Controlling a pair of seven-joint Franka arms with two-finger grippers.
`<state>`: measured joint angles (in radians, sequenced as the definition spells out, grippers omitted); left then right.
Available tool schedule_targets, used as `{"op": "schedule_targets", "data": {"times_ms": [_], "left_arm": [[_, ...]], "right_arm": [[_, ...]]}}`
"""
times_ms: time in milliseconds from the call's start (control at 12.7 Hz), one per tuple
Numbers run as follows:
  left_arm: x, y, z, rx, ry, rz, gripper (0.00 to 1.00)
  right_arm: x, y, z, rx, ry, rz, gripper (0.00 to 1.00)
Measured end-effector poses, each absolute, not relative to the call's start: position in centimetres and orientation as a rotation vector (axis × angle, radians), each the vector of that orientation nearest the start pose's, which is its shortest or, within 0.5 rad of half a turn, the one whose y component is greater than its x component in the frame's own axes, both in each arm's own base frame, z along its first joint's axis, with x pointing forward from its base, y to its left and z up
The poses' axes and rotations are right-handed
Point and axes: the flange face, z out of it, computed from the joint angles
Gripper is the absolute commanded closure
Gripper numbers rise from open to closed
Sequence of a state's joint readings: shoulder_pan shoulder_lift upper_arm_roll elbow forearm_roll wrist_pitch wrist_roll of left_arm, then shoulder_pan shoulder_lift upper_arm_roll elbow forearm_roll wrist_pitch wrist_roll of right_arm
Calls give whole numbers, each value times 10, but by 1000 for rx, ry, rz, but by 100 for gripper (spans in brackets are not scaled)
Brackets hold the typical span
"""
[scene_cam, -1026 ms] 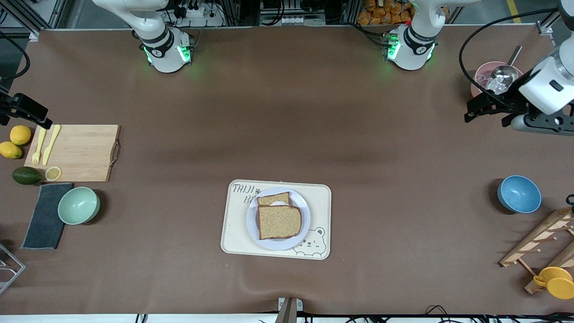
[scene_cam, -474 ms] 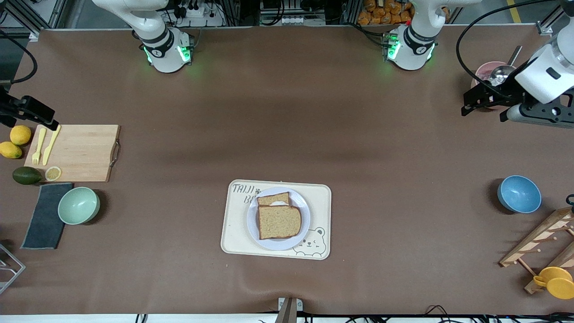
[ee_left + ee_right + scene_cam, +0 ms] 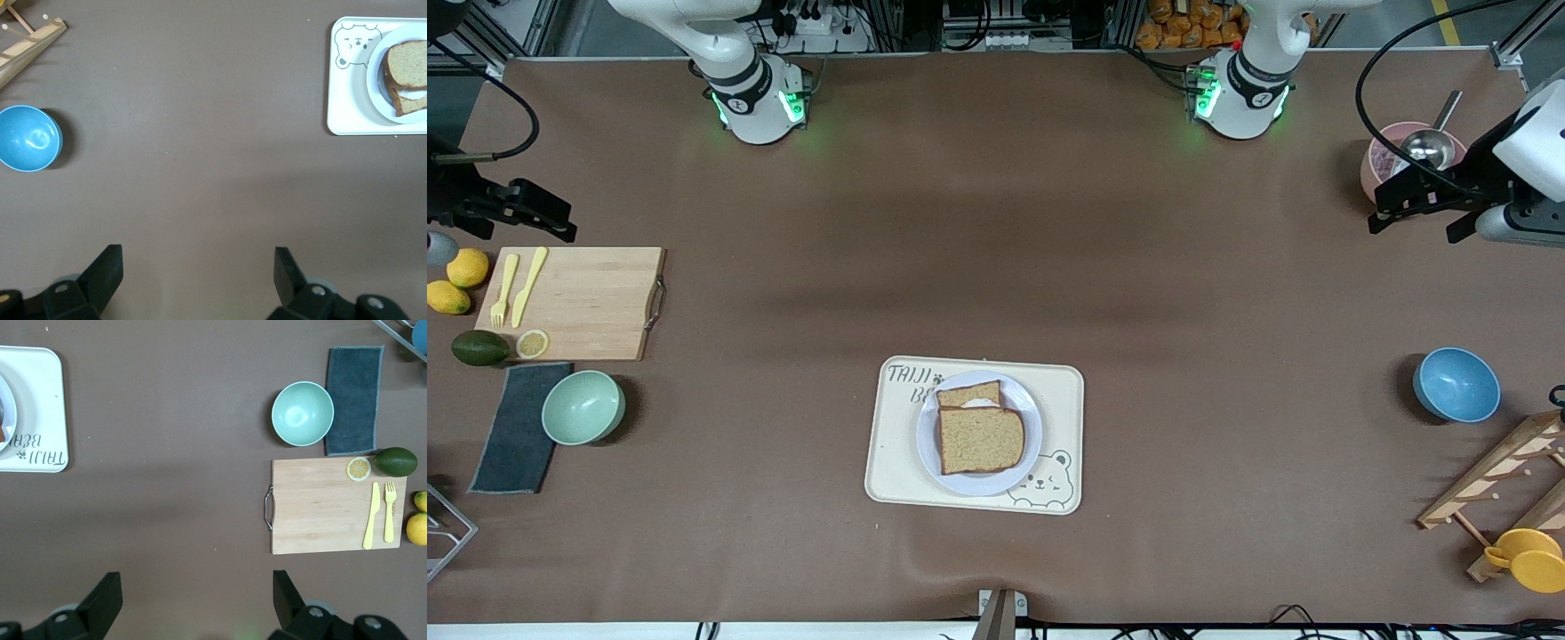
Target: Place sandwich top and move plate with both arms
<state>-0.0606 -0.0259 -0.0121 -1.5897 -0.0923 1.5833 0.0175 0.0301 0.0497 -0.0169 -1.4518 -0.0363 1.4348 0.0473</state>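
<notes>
Both open end effectors, left and right, shifted above the brown table.

Both arms up and out wide. Left arm: base at top right of front view, forearm runs out to the right edge of the frame, wrist roughly level. Left hand hangs in the air at upper right, fingers spread wide, nothing between them. Right arm: base at top left, reaches out to the left edge. Right hand in the air at upper left, fingers spread wide too, holding nothing.
</notes>
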Motion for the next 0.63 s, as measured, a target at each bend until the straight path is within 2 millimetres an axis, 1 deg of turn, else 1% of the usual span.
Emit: {"op": "schedule_targets", "data": {"times_ms": [237, 632], "left_arm": [[547, -50, 629, -3231, 147, -21, 0], [546, -50, 629, -3230, 149, -9, 0]], "right_arm": [[554, -6, 640, -3176, 86, 129, 0], [556, -4, 633, -3173, 79, 163, 0]]}}
